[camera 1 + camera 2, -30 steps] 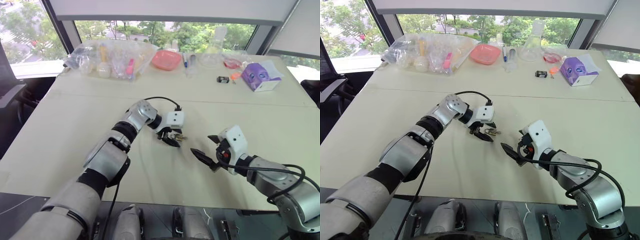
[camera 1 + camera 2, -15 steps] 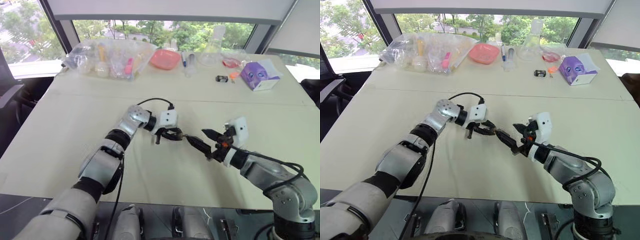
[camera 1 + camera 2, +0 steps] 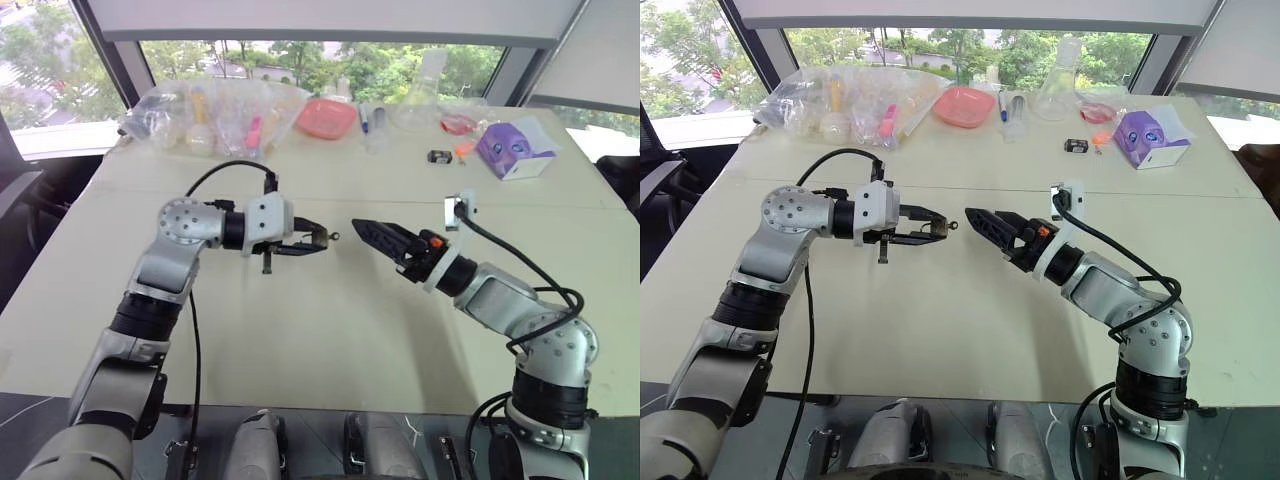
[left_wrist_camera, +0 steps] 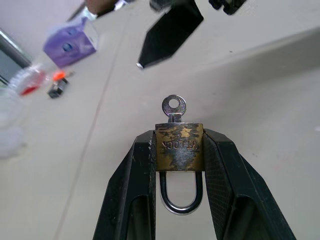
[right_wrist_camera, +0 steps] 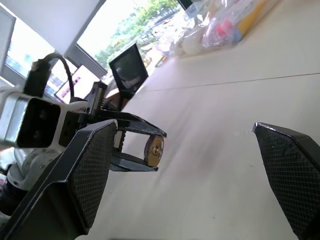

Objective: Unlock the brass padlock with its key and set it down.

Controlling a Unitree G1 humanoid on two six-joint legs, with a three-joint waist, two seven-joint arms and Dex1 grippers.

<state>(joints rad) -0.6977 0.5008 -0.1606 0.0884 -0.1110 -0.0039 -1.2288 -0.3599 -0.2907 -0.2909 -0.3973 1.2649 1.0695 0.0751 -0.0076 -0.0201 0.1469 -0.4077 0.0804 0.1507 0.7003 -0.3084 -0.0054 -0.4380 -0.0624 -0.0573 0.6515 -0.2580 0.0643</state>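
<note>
Brass padlock (image 4: pixel 179 145), key (image 4: pixel 174 108) inserted, pinched in left gripper (image 4: pixel 178 150); right gripper (image 5: pixel 200 170) spread, facing it

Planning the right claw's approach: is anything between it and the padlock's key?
Nothing. In the right eye view, only air over bare table separates the right claw from the key.
</note>
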